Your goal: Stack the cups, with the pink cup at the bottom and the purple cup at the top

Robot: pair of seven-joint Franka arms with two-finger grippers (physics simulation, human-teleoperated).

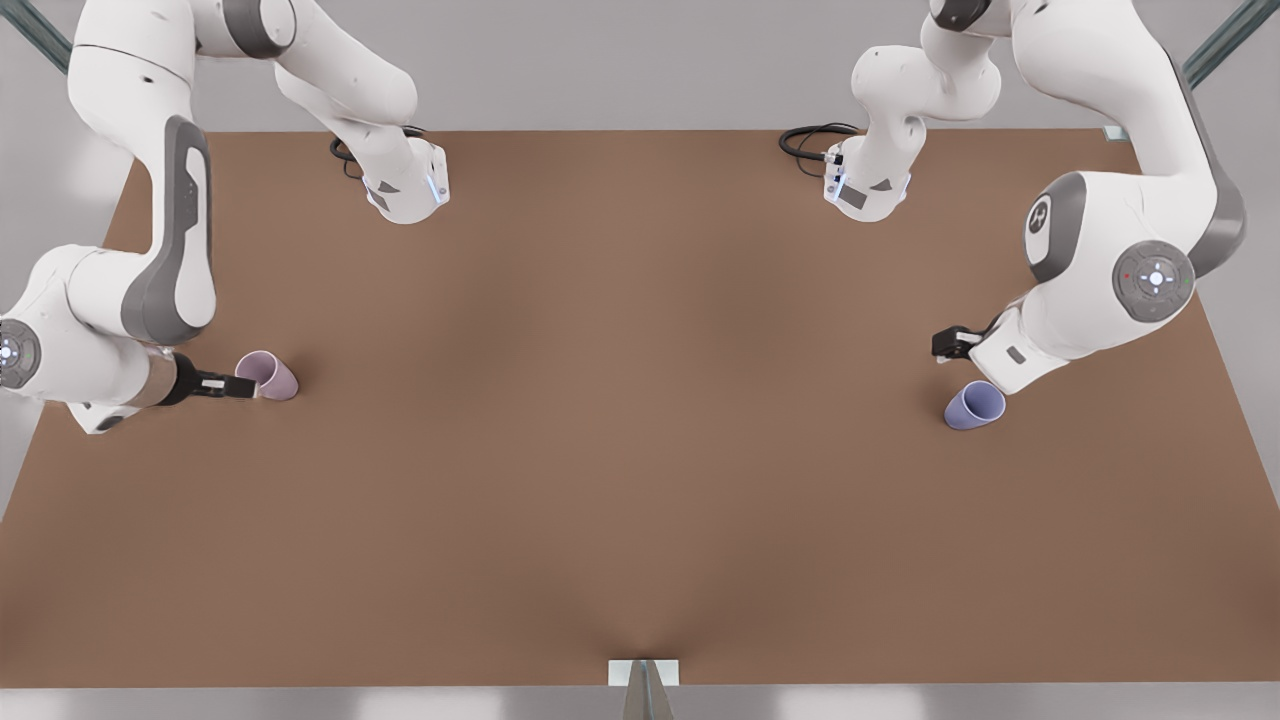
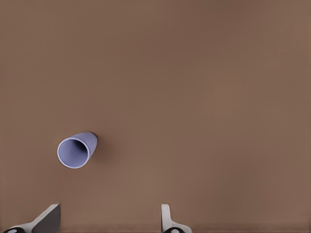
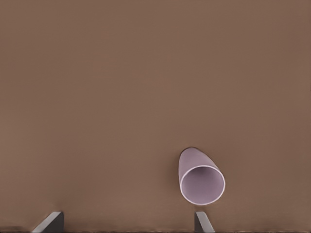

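The pink cup (image 1: 268, 376) stands mouth up on the brown table (image 1: 640, 450) at the front view's left. My right gripper (image 1: 228, 385) hangs just beside it, open and empty. In the right wrist view the pink cup (image 3: 200, 178) lies ahead of the right gripper (image 3: 127, 224), nearer one fingertip (image 3: 204, 222). The purple cup (image 1: 975, 405) stands at the front view's right. My left gripper (image 1: 952, 345) hovers close behind it, open and holding nothing. In the left wrist view the purple cup (image 2: 76, 150) sits ahead of the left gripper (image 2: 108, 223), toward one fingertip (image 2: 48, 218).
Both arm bases (image 1: 405, 185) (image 1: 868, 185) stand at the table's far edge with black cables beside them. A small white bracket (image 1: 643, 672) sits at the near edge. Bare tabletop stretches widely between the two cups.
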